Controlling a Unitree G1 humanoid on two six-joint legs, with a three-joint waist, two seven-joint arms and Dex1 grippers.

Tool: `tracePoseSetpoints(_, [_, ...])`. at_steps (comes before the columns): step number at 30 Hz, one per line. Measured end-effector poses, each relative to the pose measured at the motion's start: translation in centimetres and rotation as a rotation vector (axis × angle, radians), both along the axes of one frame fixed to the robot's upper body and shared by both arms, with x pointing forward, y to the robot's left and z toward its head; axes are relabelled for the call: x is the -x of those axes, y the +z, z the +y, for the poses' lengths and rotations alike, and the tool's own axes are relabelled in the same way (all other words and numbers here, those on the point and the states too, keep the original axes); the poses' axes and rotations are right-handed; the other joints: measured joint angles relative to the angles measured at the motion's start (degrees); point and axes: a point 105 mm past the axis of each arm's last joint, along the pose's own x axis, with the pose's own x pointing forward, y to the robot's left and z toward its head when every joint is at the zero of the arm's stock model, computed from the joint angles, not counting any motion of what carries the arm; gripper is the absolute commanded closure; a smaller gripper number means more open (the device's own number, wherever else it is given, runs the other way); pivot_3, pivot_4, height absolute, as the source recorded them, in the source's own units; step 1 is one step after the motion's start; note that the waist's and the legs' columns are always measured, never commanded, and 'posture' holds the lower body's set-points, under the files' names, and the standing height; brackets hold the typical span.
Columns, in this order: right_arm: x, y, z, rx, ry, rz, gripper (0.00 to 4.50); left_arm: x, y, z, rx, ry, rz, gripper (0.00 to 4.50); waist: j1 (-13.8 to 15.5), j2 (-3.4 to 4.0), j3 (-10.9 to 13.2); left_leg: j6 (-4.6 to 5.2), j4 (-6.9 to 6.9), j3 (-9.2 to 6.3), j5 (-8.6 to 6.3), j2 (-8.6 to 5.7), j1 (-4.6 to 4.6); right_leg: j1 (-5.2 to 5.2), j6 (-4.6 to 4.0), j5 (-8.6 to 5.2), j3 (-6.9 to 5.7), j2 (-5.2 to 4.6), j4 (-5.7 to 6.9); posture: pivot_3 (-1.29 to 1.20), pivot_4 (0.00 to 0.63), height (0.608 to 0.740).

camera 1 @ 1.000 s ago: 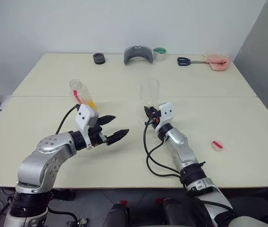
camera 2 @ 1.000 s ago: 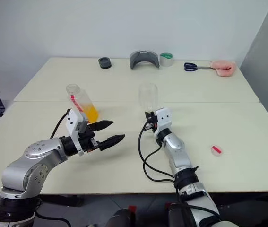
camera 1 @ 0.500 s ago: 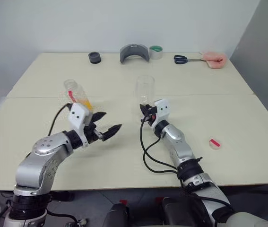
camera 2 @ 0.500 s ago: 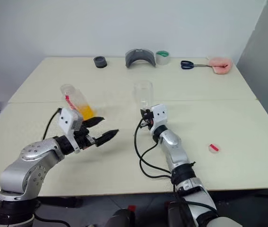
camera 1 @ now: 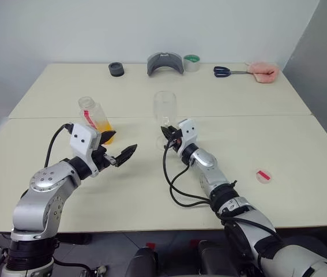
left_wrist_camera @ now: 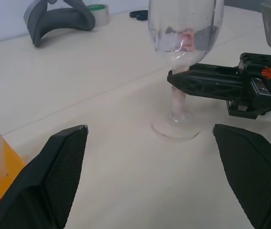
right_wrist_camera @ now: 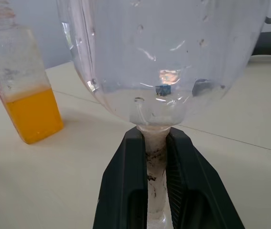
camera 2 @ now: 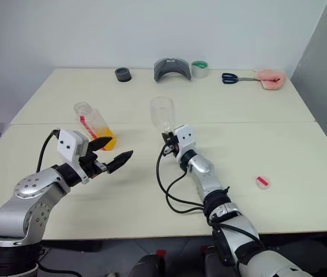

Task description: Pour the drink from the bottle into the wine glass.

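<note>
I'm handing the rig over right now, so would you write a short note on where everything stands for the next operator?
Right gripper: shut on the stem of the wine glass, just under the bowl; its foot is on the table. The bowl holds no drink.
Left gripper: open, holding nothing, beside the bottle.
Bottle: upright on the table, to the left of the glass, cap off, orange drink in its lower part.
The red cap lies on the table at the right.
Done: bottle uncapped, glass gripped.
Left: grasp the bottle, pour into the glass, set both down.
</note>
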Motion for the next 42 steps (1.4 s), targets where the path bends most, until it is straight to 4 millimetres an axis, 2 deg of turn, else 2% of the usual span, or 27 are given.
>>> tracePoseSetpoints(1, [0.0, 0.0, 0.0, 0.000, 0.002, -0.001, 4.27, 0.0, 0.0, 0.0, 0.000, -0.003, 0.000, 0.00, 0.00, 0.00, 0.00, 0.00, 0.00, 0.00, 0.00, 0.00, 0.00, 0.00, 0.00, 0.00, 0.00, 0.01, 0.00, 0.00, 0.150, 0.740])
tracePoseSetpoints(9, [0.1, -0.1, 0.1, 0.001, 0.012, 0.004, 1.58, -0.2, 0.4, -0.4, 0.000, -0.017, -0.015, 0.00, 0.01, 0.01, 0.01, -0.02, -0.01, 0.01, 0.01, -0.01, -0.03, -0.03, 0.00, 0.00, 0.02, -0.01, -0.01, 0.00, 0.150, 0.740])
tracePoseSetpoints(13, [0.1, -0.1, 0.0, 0.001, 0.012, 0.005, 0.09, -0.2, 0.4, -0.5, 0.004, -0.019, -0.016, 0.00, 0.02, 0.01, 0.01, -0.03, -0.07, 0.01, 0.02, -0.01, -0.03, -0.05, -0.01, 0.00, 0.03, -0.01, -0.02, 0.00, 0.150, 0.740])
tracePoseSetpoints(21, [0.3, 0.0, -0.1, -0.014, 0.025, 0.007, 0.04, -0.4, 0.9, -1.0, 0.009, -0.036, -0.033, 0.00, 0.03, 0.01, 0.01, -0.07, -0.10, 0.01, 0.04, -0.01, -0.03, -0.06, -0.01, 0.00, 0.02, -0.01, -0.02, 0.00, 0.150, 0.740])
tracePoseSetpoints(23, [0.7, -0.5, -0.3, -0.014, 0.038, 0.021, 0.04, -0.4, 1.0, -1.2, 0.018, -0.036, -0.033, 0.00, 0.04, 0.00, 0.01, -0.07, -0.13, 0.00, 0.04, -0.01, -0.04, -0.06, 0.00, 0.00, 0.02, -0.01, -0.04, 0.00, 0.150, 0.740])
tracePoseSetpoints(28, [1.6, -2.1, -2.3, 0.029, 0.062, 0.060, 0.04, -0.4, 1.1, -1.3, 0.034, -0.018, -0.039, 0.00, 0.11, -0.01, 0.02, -0.08, -0.14, 0.01, 0.04, -0.03, -0.08, -0.08, 0.00, 0.00, 0.03, -0.04, -0.05, 0.00, 0.150, 0.740])
tracePoseSetpoints(32, [2.1, -2.0, -4.7, 0.063, 0.069, 0.072, 0.04, 0.0, 1.2, -1.3, 0.044, 0.005, -0.053, 0.00, 0.14, 0.00, 0.02, -0.08, -0.16, 0.00, 0.05, -0.01, -0.08, -0.09, 0.00, 0.00, 0.03, -0.04, -0.05, 0.00, 0.150, 0.740])
tracePoseSetpoints(38, [4.8, -2.9, -7.7, 0.165, 0.146, 0.126, 0.04, 0.8, -1.2, 0.3, 0.066, 0.142, -0.006, 0.00, 0.18, -0.02, 0.03, -0.08, -0.20, 0.01, 0.05, 0.02, -0.09, -0.10, 0.01, -0.01, 0.05, -0.05, -0.09, 0.00, 0.150, 0.740])
tracePoseSetpoints(42, [6.8, -0.9, -9.0, 0.200, 0.165, 0.067, 0.04, 1.8, -3.1, 1.6, 0.075, 0.253, 0.023, 0.00, 0.36, -0.04, 0.06, -0.09, -0.20, -0.02, 0.05, 0.01, -0.09, -0.08, 0.03, -0.02, 0.01, -0.05, -0.10, 0.00, 0.150, 0.740])
